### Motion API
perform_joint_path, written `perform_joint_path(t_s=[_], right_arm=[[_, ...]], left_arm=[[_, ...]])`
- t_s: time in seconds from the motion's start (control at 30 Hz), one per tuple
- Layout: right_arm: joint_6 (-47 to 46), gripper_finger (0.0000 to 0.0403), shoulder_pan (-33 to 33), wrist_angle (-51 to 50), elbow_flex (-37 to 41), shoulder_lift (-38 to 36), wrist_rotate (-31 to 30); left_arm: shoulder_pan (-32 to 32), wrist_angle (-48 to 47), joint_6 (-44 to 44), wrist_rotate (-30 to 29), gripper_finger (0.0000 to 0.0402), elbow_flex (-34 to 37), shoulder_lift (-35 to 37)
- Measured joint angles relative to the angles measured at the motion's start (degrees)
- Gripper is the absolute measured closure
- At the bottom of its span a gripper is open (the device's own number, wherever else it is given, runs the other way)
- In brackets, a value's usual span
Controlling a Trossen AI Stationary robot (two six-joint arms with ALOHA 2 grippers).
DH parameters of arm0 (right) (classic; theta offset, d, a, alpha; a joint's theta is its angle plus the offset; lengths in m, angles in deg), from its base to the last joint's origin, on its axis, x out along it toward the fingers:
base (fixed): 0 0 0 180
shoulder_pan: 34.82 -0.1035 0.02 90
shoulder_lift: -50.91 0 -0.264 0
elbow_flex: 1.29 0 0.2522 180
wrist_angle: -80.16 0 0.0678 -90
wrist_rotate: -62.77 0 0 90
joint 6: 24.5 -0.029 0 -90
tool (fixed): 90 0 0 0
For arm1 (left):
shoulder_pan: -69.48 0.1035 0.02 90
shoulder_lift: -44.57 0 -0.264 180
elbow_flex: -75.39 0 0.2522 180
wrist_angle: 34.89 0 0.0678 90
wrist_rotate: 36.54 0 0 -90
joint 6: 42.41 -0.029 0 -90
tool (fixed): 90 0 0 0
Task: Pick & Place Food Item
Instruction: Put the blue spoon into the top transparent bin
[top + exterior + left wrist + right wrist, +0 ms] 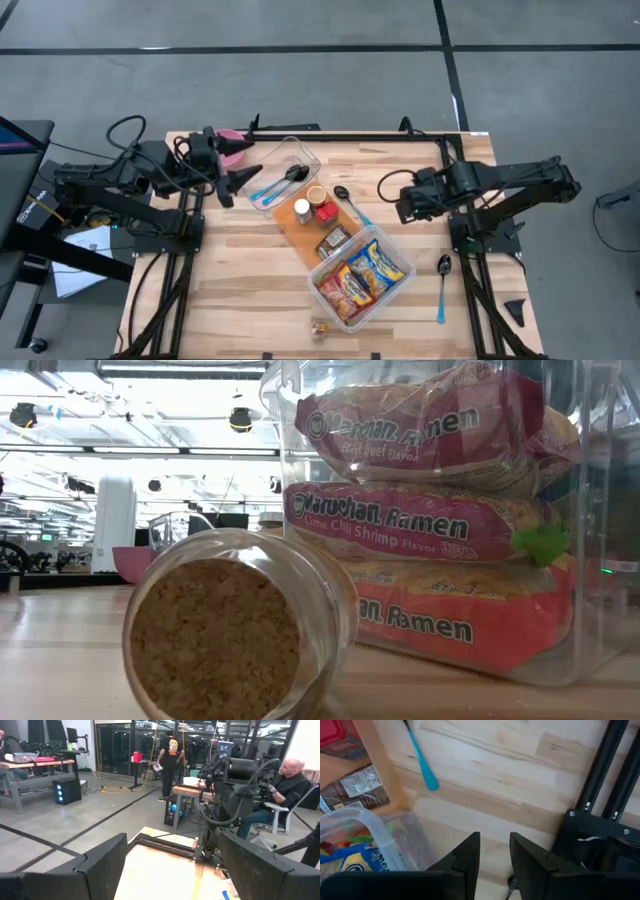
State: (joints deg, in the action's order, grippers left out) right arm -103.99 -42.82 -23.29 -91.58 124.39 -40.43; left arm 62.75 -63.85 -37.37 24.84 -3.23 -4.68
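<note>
Where the table holds its clutter, down the middle, a clear bin lies nearest the front edge, packed with ramen packs; the low view shows three of them stacked behind its wall, labelled beef and lime chili shrimp. Just beyond it a wooden board carries a white-capped bottle, a red box, a round brown jar and a dark packet. A second clear tray sits past the board toward the far edge, with two blue-handled spoons in it. A small cork-stoppered jar lies on its side at the very front edge, apart from the bin; in the low view its cork faces the camera.

Another spoon lies beside the board, and one more lies well off near the right frame.

The left gripper hangs above the table's left far part, near the tray, its jaws spread wide with nothing between them. The right gripper hovers over bare wood between the board and the right frame, its fingers close together with only a narrow gap, holding nothing.

Bare wood runs along the front of the left half and the front right corner. A pink bowl sits at the far left edge.
</note>
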Motion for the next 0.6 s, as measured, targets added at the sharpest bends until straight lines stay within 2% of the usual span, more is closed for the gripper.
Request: perform_joint_path(t_s=[0.33, 0.6], right_arm=[[-0.42, 0.0301, -0.23, 0.36, 1.81, -0.01, 1.57], [-5.05, 0.0301, -0.23, -0.45, 1.85, -0.69, 3.55]], left_arm=[[0.42, -0.04, 0.0, -0.02, 0.0092, 0.0, 0.02], [0.42, -0.28, 0.0, -0.02, 0.0092, 0.0, 0.02]])
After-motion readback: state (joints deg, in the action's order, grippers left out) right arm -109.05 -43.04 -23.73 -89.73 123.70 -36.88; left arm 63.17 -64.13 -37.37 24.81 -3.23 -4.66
